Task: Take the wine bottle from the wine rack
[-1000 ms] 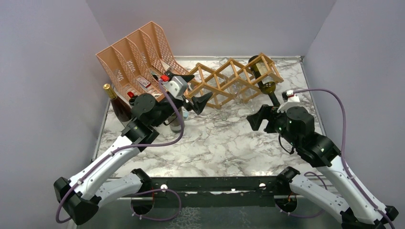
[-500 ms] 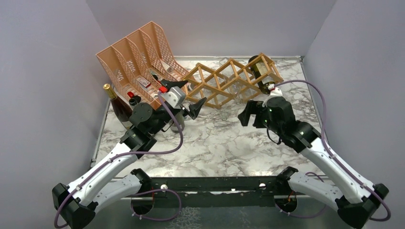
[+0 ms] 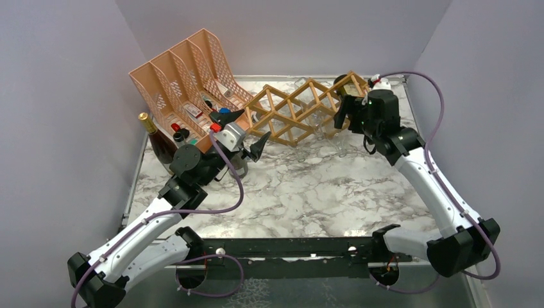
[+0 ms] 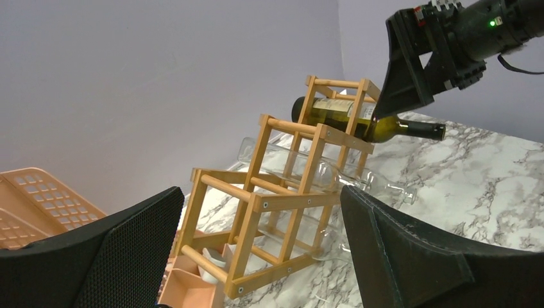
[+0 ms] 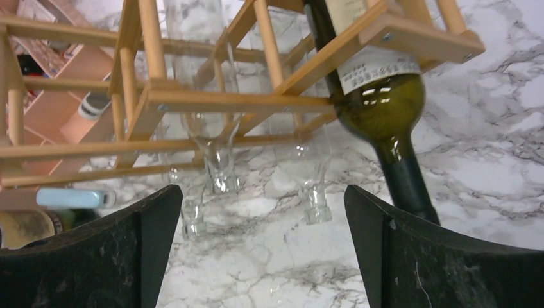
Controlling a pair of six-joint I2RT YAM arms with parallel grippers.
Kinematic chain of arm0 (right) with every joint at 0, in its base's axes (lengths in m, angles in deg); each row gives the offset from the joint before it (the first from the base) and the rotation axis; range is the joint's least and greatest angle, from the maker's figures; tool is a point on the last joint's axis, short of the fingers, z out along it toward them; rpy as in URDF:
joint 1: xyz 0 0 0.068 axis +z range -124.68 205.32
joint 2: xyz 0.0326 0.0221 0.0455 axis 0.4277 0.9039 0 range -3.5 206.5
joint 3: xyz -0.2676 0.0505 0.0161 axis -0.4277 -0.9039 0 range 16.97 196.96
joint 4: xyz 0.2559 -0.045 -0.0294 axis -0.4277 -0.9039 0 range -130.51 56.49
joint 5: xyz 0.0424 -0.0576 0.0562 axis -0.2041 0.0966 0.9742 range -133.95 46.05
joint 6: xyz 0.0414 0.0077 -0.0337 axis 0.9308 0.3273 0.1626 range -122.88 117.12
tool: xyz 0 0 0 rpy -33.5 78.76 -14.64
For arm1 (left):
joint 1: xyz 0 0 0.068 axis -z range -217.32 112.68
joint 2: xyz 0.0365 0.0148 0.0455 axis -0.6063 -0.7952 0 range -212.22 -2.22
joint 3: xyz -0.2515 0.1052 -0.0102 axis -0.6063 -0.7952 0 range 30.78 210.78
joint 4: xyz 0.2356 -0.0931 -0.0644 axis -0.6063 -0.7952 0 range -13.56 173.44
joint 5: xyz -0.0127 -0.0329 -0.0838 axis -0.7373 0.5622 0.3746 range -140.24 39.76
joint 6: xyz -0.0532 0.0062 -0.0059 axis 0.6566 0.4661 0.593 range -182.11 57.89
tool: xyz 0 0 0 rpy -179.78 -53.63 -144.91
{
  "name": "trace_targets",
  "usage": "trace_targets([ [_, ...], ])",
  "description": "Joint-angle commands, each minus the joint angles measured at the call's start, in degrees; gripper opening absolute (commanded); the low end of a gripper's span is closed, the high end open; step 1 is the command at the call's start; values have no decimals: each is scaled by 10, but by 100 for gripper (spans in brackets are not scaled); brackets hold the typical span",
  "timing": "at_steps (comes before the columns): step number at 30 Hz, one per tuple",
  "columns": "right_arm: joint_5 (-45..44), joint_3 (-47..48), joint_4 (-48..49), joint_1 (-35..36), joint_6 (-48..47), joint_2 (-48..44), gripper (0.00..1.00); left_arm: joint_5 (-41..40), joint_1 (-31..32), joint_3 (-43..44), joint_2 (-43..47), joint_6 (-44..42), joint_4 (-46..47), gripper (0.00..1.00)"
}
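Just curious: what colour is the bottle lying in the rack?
Dark olive green bottle, pale label; clearest in the right wrist view.

Plain pale lavender-grey walls point(image 3: 289, 32) close in the back and both sides, smooth and bare under soft, even light. Between them lies the white marble-patterned desk with grey veins point(image 3: 308, 192), edged by a thin metal rim, with a dark metal rail point(image 3: 289, 247) along its near side.

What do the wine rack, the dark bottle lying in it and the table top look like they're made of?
Wine rack: light unfinished-looking wood, with visible grain and screw heads at the joints.
Wine bottle: dark green glass, glossy with bright reflections, and a paper label.
Table top: white, grey-veined marble look; possibly a printed laminate.
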Motion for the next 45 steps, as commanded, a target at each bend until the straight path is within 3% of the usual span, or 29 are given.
trace_targets([
  [1, 97, 41, 34, -34, -17, 30, 100, -18, 0, -7, 14, -7, 21, 99],
  [6, 244, 10, 85, -35, 10, 83, 90, -11, -1, -7, 15, -2, 21, 99],
  [10, 298, -19, 129, -35, 22, 132, 86, -13, -1, -7, 13, -4, 21, 99],
  [25, 228, -93, 245, -35, 49, 179, 73, -5, 0, -9, 9, -3, 23, 99],
  [45, 230, -129, 351, -35, 91, 225, 58, -7, 0, -11, 5, -7, 24, 99],
])
